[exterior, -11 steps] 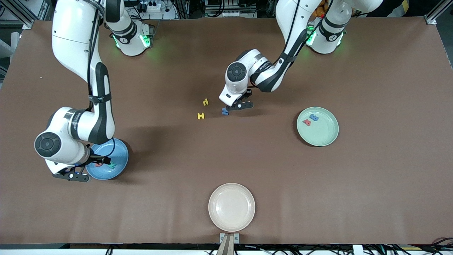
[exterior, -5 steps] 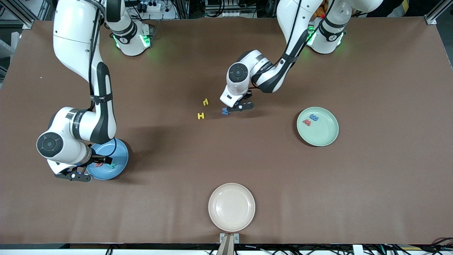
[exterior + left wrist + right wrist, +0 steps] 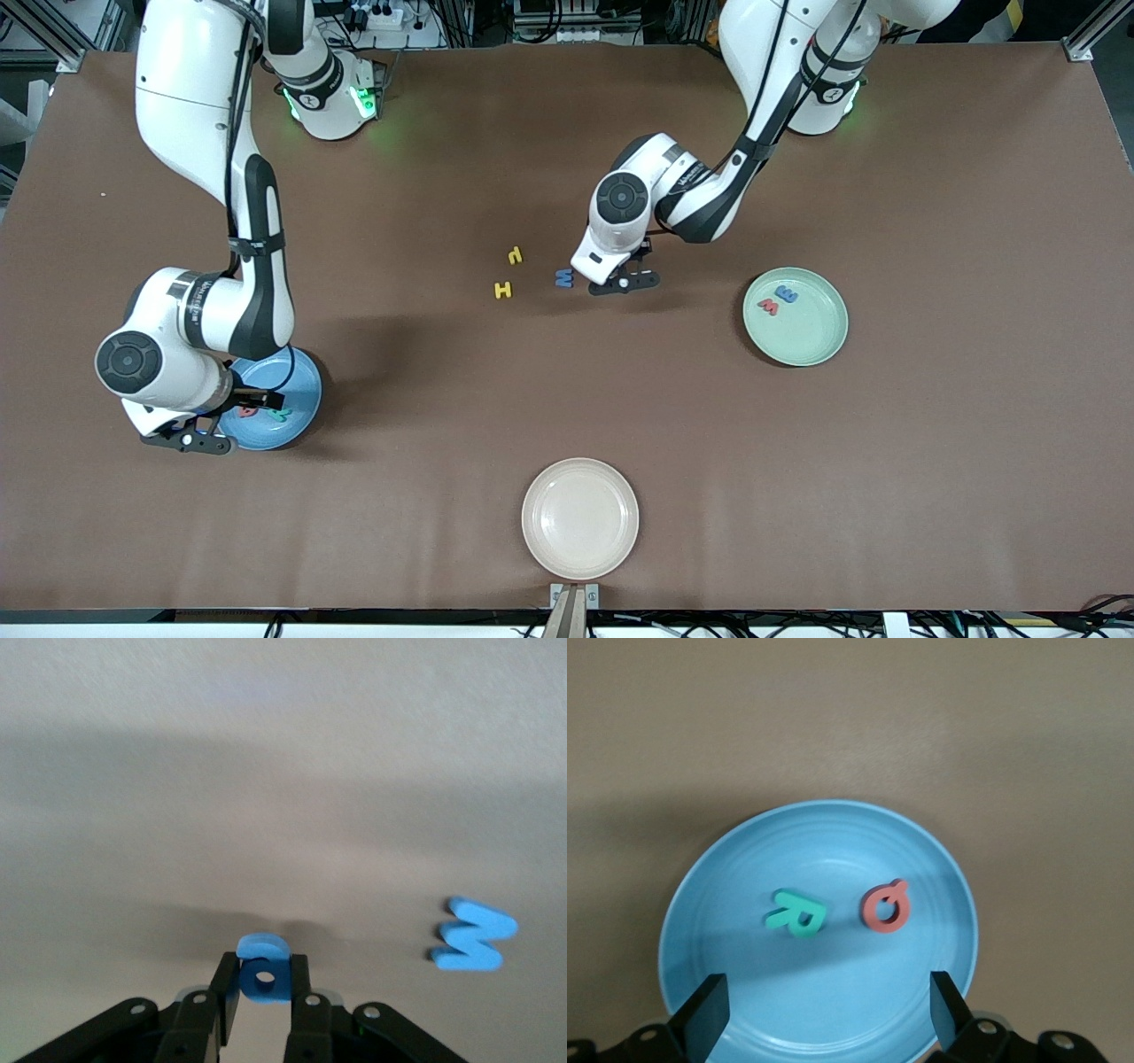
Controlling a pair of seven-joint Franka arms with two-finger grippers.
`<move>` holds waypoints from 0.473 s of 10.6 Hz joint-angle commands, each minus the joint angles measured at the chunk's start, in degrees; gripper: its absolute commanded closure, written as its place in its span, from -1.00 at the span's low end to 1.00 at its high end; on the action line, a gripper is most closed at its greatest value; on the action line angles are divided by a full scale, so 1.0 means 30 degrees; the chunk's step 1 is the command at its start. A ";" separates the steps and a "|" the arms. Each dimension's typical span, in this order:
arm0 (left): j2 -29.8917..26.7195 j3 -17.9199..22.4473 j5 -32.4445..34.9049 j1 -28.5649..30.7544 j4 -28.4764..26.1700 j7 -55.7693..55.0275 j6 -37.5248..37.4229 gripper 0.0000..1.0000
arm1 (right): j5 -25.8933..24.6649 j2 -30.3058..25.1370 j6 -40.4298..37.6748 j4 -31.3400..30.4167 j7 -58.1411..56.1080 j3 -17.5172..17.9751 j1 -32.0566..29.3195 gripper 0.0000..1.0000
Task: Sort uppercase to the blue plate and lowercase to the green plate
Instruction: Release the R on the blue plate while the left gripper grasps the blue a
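Left gripper [image 3: 263, 992] clamps a small blue letter [image 3: 261, 969], probably an "a", above bare table beside blue M [image 3: 563, 278]. Right gripper [image 3: 824, 1019], jaws wide and empty, hangs over blue plate [image 3: 726, 895]; only its wrist view shows R [image 3: 796, 914] and Q [image 3: 886, 906] clearly.

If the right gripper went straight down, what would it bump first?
Probably the round sky-blue plate: the open right gripper hangs over it, with the teal-green foam R and red foam Q between its fingers' line.
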 commanded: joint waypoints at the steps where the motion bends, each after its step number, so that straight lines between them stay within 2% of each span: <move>1: -0.0588 0.0437 0.0364 0.0864 -0.0365 0.1480 -0.0261 0.54 | 0.0680 -0.0885 -0.0805 -0.0173 -0.0153 0.0060 0.0461 -1.00; 4: -0.0851 0.1721 0.0364 0.2066 -0.0277 0.5137 -0.1139 0.55 | 0.0741 -0.1792 -0.1276 -0.0347 -0.0388 0.0177 0.1512 -1.00; 5: -0.0911 0.1989 0.0364 0.2534 -0.0277 0.6222 -0.1517 0.55 | 0.0944 -0.2027 -0.1276 -0.0377 -0.0388 0.0612 0.1893 -1.00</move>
